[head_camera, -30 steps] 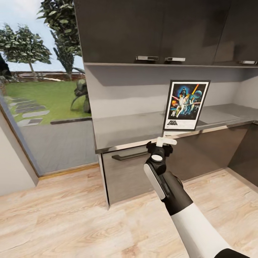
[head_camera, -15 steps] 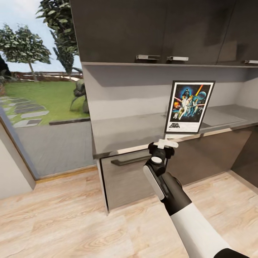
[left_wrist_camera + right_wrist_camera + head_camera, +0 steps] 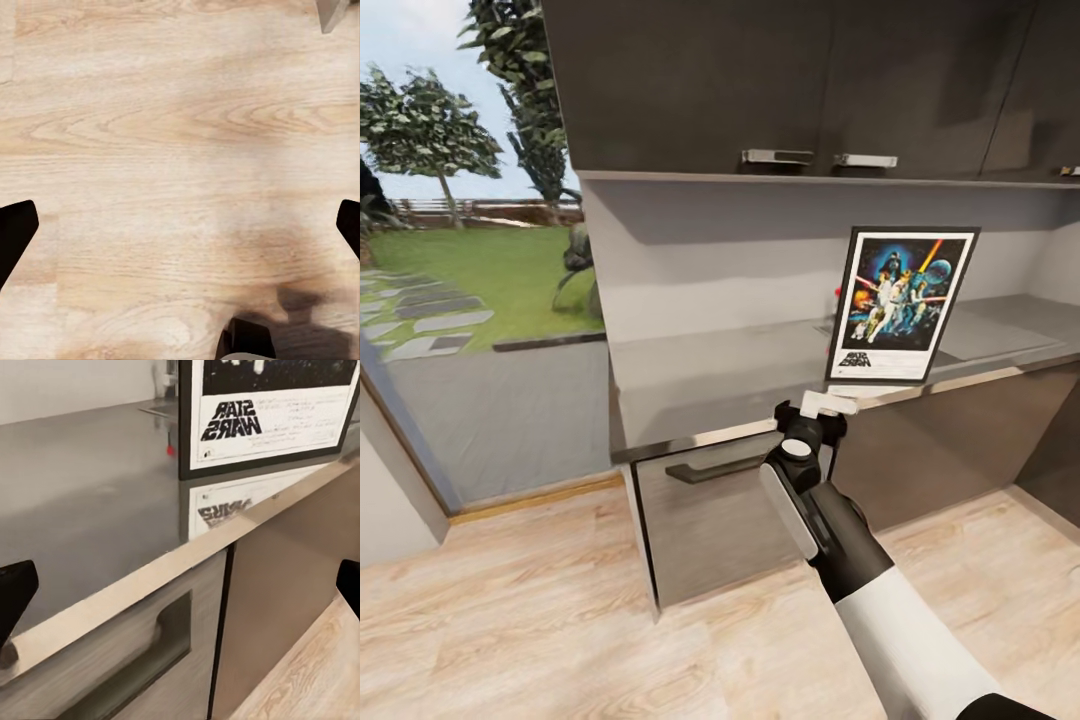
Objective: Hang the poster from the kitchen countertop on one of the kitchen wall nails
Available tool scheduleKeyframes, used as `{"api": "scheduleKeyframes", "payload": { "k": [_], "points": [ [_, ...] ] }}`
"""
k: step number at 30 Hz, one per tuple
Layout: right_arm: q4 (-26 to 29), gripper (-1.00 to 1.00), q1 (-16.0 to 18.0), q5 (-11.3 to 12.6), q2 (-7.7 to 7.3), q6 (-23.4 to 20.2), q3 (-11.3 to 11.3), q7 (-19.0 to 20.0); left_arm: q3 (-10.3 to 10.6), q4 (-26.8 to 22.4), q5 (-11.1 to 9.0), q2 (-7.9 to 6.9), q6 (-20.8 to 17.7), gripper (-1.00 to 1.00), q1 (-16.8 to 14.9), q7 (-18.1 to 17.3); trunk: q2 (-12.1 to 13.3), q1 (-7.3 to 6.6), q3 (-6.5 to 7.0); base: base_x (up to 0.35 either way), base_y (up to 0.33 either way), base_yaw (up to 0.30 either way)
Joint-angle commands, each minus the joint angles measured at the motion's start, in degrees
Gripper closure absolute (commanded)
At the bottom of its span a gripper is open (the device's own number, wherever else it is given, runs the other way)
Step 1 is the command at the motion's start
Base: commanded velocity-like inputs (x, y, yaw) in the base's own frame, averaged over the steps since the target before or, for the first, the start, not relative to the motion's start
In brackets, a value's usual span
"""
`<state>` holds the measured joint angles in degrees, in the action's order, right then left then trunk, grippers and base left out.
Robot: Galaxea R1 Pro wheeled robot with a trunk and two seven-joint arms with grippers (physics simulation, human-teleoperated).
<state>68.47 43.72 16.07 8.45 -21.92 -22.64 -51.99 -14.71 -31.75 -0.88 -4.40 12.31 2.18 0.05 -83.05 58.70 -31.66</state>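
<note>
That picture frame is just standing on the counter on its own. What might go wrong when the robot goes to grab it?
The poster stands upright near the front edge of the kitchen countertop, so a nudge from the right pincer could tip it flat or off onto the floor. The pincer sits close to the counter's lip, so moving in too low might knock the edge. Its fingers look spread wide, which should help with the thin frame.

The surface (image 3: 710, 375) looked smooth and glossy, mirroring the poster (image 3: 901, 303); floor (image 3: 540, 610) was pale, grained wood; cupboards (image 3: 690, 85) dark, sheened.
</note>
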Motion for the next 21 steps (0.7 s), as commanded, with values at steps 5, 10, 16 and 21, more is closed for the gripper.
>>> {"api": "scheduleKeyframes", "payload": {
  "k": [5, 10, 16, 21],
  "points": [
    [0.0, -1.00, 0.0, 0.3, -0.02, -0.4, -0.2, -0.4, -0.1, -0.1, -0.1, 0.01, 0.1, -1.00, 0.0, 0.0, 0.0, 0.03, -0.05, 0.304, 0.000, 0.000],
    [0.0, -1.00, -0.1, 0.3, -0.07, -0.4, -0.2, -0.4, -0.1, -0.1, -0.1, 0.01, 0.1, -1.00, 0.0, 0.0, 0.0, 0.03, -0.05, 0.125, 0.000, 0.000],
    [0.0, -1.00, -0.1, 0.3, -0.08, -0.4, -0.2, -0.4, -0.1, -0.1, -0.1, 0.01, 0.1, -1.00, 0.0, 0.0, 0.0, 0.03, -0.05, 0.030, 0.000, 0.000],
    [-0.8, -1.00, -0.1, 0.3, -0.09, -0.1, -0.1, -0.4, -0.1, -0.1, -0.1, 0.01, 0.1, -1.00, 0.0, 0.0, 0.0, 0.03, -0.05, 0.080, -0.062, 0.000]
  ]
}}
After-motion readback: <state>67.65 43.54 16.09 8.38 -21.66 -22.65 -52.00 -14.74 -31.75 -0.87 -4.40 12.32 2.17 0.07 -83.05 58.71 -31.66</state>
